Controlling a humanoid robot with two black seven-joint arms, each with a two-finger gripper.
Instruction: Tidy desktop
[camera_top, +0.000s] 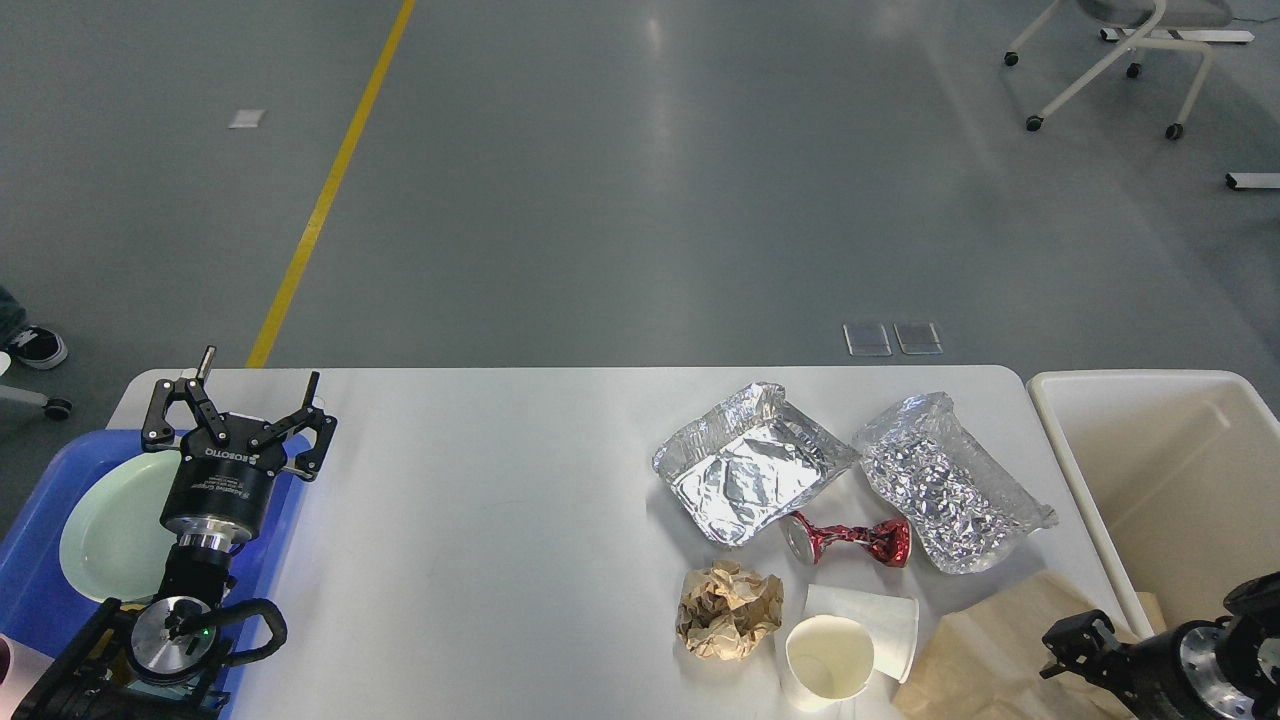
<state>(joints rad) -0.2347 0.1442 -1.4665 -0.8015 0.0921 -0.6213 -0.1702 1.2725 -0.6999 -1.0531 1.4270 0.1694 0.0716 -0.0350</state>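
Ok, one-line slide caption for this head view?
Open left gripper hovers over blue tray while foil, paper cups and brown paper bag litter the desktop beside the cream bin.

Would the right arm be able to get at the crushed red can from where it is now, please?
Probably yes. The right pincer sits low over the brown paper bag, and the crushed red can lies beyond it in a gap between the foil tray and foil bag, uncovered from above.
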